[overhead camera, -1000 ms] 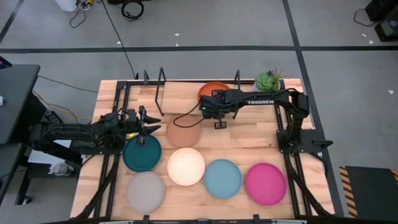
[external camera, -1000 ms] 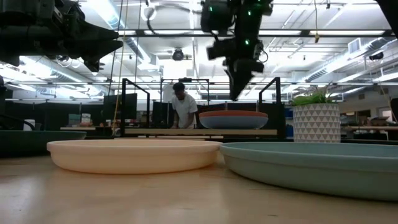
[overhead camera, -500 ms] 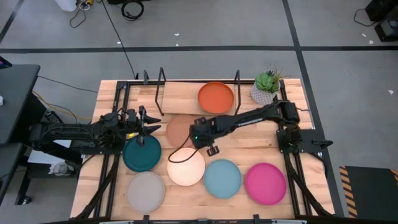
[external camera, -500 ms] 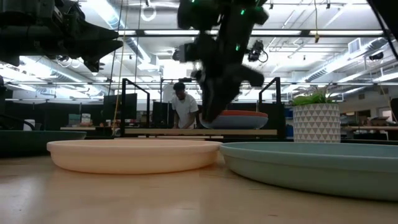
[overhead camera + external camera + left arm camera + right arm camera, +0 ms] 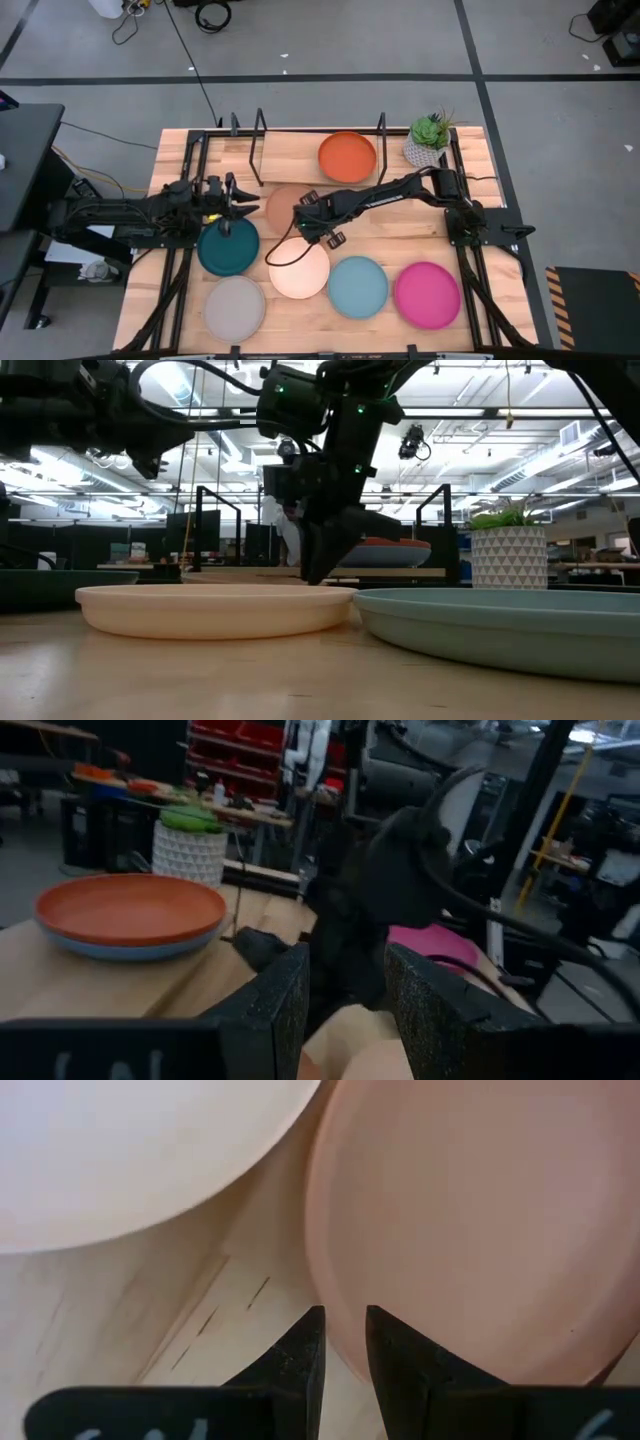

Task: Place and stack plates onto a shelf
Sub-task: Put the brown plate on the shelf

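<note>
My right gripper (image 5: 307, 226) is low over the peach plate (image 5: 280, 205), which lies flat on the table. Its narrowly open fingers (image 5: 345, 1330) straddle that plate's near rim, beside the cream plate (image 5: 298, 270). The orange plate (image 5: 347, 157) sits on a blue plate (image 5: 130, 950) on the shelf (image 5: 290, 160). My left gripper (image 5: 232, 195) hangs open and empty over the far rim of the teal plate (image 5: 228, 250). The pale blue (image 5: 357, 287), magenta (image 5: 427, 294) and grey (image 5: 235, 307) plates lie along the near edge. My right gripper comes from above at the peach plate's near rim (image 5: 335, 1295), one finger on the bare-wood side and one over the plate's inside. Whether the fingers touch the rim I cannot tell. The plate rests flat on the table.
A potted plant (image 5: 430, 138) in a white pot stands at the far right corner beside the shelf. Black loop uprights (image 5: 260, 135) rise from the shelf. The cream plate's far rim (image 5: 130, 1150) lies close to the right fingers. A person shows in the room behind.
My right gripper has swung from beside the orange plate at the shelf toward the near left, and come down to the near rim of the peach plate. No plate has moved.
</note>
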